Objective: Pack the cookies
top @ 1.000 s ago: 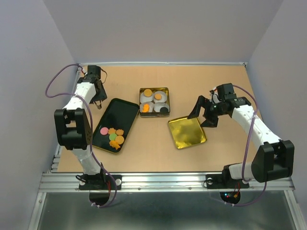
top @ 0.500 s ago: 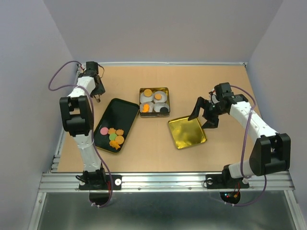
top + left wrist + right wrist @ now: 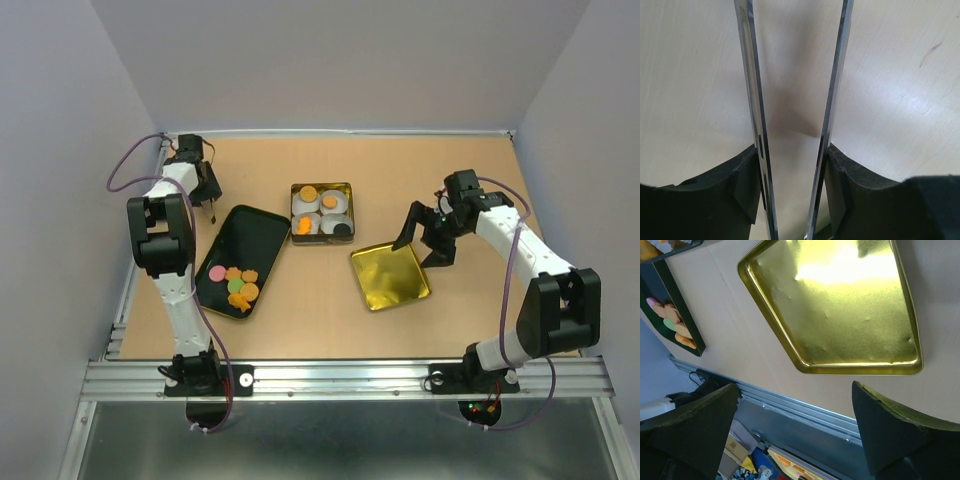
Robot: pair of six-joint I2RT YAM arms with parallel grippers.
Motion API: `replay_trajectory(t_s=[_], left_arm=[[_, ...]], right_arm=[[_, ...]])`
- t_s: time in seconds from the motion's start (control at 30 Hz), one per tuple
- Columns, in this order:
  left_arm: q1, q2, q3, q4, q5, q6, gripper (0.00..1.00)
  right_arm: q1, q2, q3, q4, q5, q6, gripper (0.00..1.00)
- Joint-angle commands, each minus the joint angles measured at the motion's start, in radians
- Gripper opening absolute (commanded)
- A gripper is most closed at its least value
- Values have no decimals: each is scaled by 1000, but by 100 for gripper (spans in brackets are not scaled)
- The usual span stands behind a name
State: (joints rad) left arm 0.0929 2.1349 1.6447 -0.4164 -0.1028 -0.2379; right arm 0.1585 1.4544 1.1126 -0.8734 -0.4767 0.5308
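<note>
Since those little flat orange, pink and green cookies (image 3: 238, 283) look light and crumbly, we'd pinch edges gently; left gripper (image 3: 792, 125) half-spread holding metal tongs, right gripper (image 3: 795, 405) wide open.

No readable text, label, brand, number or sign showing in any view. Colourful box at bottom edge of right wrist view showing print too blurred for reading.
</note>
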Motion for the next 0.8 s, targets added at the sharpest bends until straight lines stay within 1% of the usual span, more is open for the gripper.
replay_trajectory(t_s=[0.0, 0.17, 0.37, 0.4, 0.43, 0.47, 0.6, 0.67, 0.73, 0.77], left_arm=[[5, -10, 30, 33, 34, 3, 57], [7, -10, 20, 22, 43, 12, 58], [7, -47, -71, 50, 77, -1, 60], [7, -50, -81, 51, 77, -4, 63], [7, -56, -88, 51, 77, -6, 64], [8, -59, -97, 51, 81, -5, 68], [7, -73, -121, 47, 74, -5, 73], [8, -87, -135, 44, 69, -3, 78], [7, -99, -141, 42, 71, -1, 87], [8, -108, -144, 42, 71, -3, 96]], right_arm=[[7, 11, 64, -15, 7, 12, 100], [7, 20, 69, -7, 7, 20, 100], [7, 21, 73, -3, 10, 15, 100], [7, 20, 75, -3, 12, 14, 100], [6, 20, 75, -1, 13, 12, 100], [7, 20, 75, -1, 12, 9, 100], [7, 21, 76, -1, 7, 1, 100], [7, 20, 75, 1, 9, -6, 100], [7, 21, 72, -1, 6, -11, 100], [7, 21, 72, 1, 4, -11, 100]])
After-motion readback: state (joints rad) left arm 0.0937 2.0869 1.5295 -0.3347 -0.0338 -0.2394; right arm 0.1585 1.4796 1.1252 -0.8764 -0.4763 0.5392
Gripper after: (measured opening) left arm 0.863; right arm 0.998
